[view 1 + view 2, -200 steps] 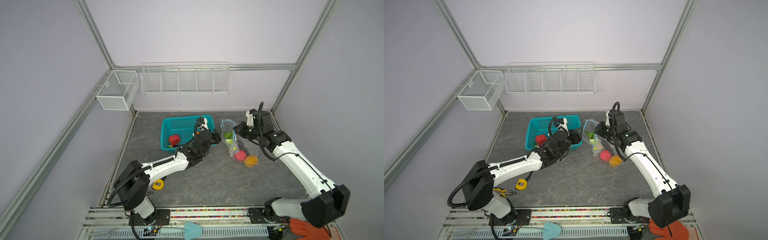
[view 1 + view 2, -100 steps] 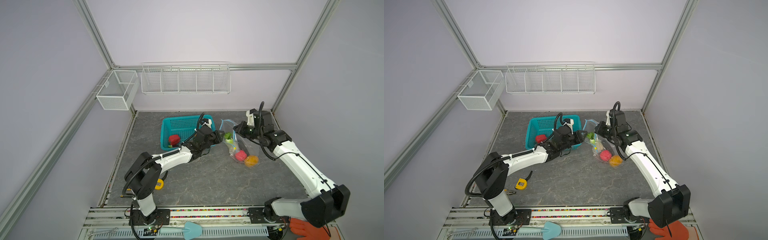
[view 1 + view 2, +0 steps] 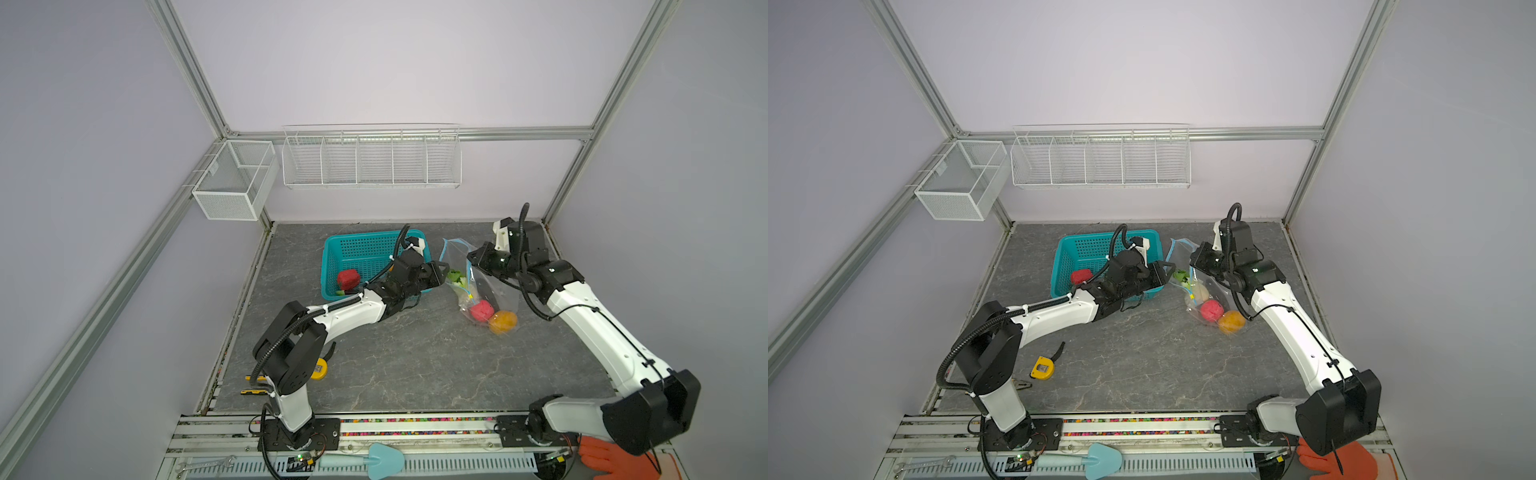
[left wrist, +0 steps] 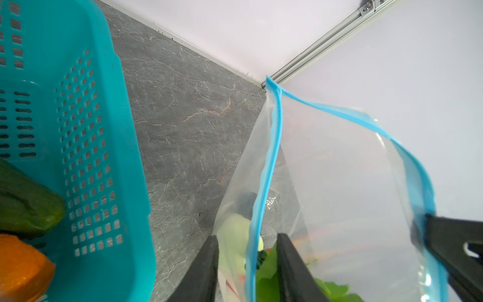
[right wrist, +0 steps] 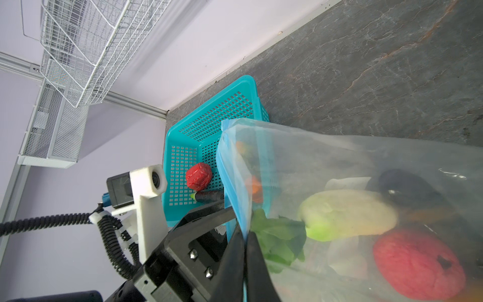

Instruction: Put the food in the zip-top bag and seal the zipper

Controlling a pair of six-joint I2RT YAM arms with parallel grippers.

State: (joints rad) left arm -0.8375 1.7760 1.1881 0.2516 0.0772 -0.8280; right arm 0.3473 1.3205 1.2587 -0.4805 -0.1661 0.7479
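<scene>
1. Front rail (image 3: 415, 428), before the worktop's front edge: light-blue scoop (image 3: 382, 459); orange glove (image 3: 602, 457) at the right end.
2. Worktop (image 3: 415, 374): grey, marble-veined.
3. Yellow tape measure (image 3: 1043, 368): near the front left corner, just beside the left arm's base.
4. Zip-top bag (image 3: 456, 254): clear, in the back right part of the worktop. Its bottom lies toward the front and its mouth is raised toward the back edge. The mouth is open (the two lips of the zipper (image 4: 274, 146) stand well apart in the left wrist view).
5. Food in the bag: orange ball (image 3: 503, 322) and pink-red ball (image 3: 481, 310) at the bottom, touching. A pale yellow piece (image 3: 1200, 293) and a dark piece (image 5: 407, 185) lie further up. A green leafy piece (image 3: 455, 276) sits at the mouth.
6. Right gripper (image 5: 244, 235): clenched on the blue strip of one lip, holding it up.
7. Left gripper (image 4: 247, 236): released, jaws part-way apart, straddling the other lip. The strip runs between the fingers (image 4: 206, 261), and neither visibly presses it.
8. Teal basket (image 3: 357, 253): near the middle of the back edge, just left of the bag. It holds food not yet bagged: red piece (image 3: 348, 279), dark green piece (image 4: 26, 204), orange block (image 4: 21, 266).
9. Walls: white wire rack (image 3: 372, 160) on the back wall; mesh box (image 3: 232, 183) by the back left corner.
</scene>
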